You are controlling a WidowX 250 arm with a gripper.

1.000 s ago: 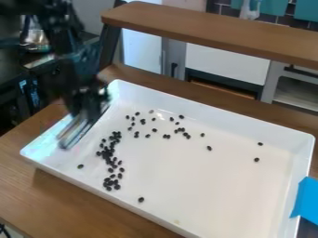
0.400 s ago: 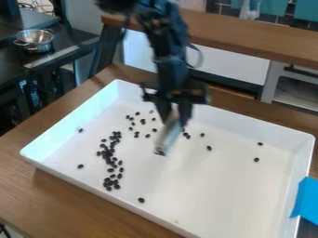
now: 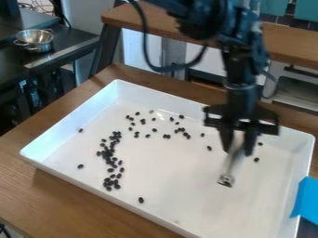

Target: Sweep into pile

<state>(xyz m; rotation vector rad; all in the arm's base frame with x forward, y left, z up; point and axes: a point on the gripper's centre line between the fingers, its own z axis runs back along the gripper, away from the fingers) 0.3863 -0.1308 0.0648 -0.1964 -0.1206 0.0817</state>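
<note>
End effector [image 3: 237,149] clamped on pale tool [image 3: 231,166] (blurred, perhaps metal-tipped), beans [image 3: 141,200] in tray [image 3: 180,176]

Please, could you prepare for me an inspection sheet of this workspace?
Surface: wooden table bearing a white tray.
Job's things: dark beans in the tray, densest in a long cluster toward the picture's left, others scattered beyond it, with strays on both sides; not one pile. Pale tool with a metallic end, over the tray.
Clutter: blue piece at the tray's right rim.
Gripper: claw above the tray, holding the pale tool.
Cables: black loop hanging beside the arm.
Surroundings: metal pot on a dark counter; wooden shelf behind.
</note>
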